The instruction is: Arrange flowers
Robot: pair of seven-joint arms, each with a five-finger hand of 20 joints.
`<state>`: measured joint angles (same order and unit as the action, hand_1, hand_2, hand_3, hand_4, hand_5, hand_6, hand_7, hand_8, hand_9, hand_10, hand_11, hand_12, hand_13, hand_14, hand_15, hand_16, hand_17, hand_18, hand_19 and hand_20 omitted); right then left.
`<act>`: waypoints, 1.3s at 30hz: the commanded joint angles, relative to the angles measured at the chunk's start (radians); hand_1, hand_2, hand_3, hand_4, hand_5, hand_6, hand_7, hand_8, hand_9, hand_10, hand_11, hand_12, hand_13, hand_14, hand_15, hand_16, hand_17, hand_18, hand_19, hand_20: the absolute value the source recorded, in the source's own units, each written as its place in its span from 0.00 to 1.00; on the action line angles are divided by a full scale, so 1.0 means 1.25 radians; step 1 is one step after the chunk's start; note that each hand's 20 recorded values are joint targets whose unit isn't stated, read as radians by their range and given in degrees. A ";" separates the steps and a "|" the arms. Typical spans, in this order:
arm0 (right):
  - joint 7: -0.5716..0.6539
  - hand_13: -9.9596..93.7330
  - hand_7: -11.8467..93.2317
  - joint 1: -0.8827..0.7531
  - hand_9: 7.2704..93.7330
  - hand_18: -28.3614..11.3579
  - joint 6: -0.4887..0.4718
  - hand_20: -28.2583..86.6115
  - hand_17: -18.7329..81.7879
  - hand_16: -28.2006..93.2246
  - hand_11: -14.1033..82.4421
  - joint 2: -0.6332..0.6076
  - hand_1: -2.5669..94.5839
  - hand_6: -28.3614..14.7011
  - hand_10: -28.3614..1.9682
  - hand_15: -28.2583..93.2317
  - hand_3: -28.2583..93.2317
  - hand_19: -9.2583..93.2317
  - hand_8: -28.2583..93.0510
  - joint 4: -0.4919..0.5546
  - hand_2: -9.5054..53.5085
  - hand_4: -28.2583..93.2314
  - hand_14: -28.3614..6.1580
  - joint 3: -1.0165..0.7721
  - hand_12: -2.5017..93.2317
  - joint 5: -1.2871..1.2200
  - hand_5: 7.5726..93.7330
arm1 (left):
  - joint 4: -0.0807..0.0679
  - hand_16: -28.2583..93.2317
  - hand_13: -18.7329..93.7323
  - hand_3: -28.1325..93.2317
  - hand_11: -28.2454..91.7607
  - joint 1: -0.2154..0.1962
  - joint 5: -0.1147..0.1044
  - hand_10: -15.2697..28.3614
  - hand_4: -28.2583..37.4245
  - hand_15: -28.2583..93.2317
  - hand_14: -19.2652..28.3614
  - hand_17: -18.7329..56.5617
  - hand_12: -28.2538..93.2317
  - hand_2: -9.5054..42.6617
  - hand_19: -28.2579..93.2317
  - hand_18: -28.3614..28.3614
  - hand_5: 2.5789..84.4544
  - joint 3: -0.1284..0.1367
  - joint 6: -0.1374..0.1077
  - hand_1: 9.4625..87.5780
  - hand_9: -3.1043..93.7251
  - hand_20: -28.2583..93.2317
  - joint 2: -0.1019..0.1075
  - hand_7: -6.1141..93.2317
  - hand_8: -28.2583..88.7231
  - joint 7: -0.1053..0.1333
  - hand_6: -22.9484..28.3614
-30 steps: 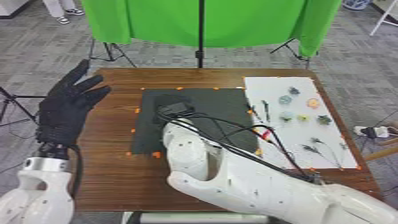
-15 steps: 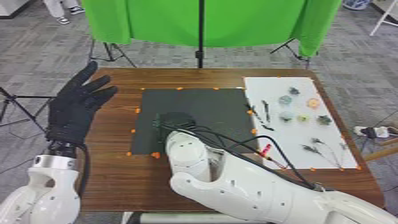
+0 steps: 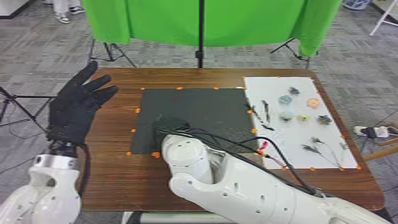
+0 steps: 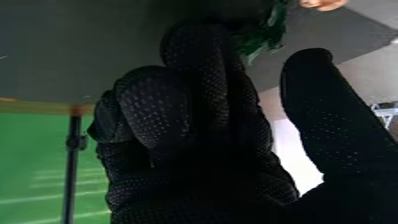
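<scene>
Left robot hand [image 3: 73, 112]: spread, at left table edge [image 3: 98, 71] | right robot hand [image 3: 171, 124]: fingers curled, over mat [image 3: 213, 107] | greenery [image 4: 270, 33] perhaps touching

Beyond my table [image 3: 107, 172], brown wood, I see a green cloth [image 3: 240, 25] hanging in folds, with a dark upright pole [image 3: 201, 30] in front of it. Grey patterned carpet [image 3: 155, 59] covers the floor. A black stand [image 3: 11, 106] rises on my left; far off to my right are a blue-and-white vessel [image 3: 356, 4] and a white-legged frame [image 3: 387, 22].
</scene>
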<state>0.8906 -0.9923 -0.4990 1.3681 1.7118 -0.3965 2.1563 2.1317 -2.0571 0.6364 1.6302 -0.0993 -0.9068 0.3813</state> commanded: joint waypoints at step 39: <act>-0.069 0.67 0.28 -0.619 0.65 0.06 0.352 0.42 0.41 0.30 0.48 -0.313 0.33 0.52 0.23 0.76 0.86 0.87 0.12 0.420 0.18 0.03 0.29 -0.939 0.18 -0.511 0.58 | 0.069 0.18 0.40 0.88 0.41 -0.220 -0.010 0.77 0.00 0.64 0.98 0.16 0.33 0.29 0.67 1.00 0.39 0.098 -0.042 0.15 0.38 0.37 -0.087 0.19 0.16 -0.007 0.57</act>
<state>0.7591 -1.5062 -0.1272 1.1491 2.1658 -1.3867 1.4644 2.2240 -2.3177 0.6260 1.7601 -0.1522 -1.0006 0.3782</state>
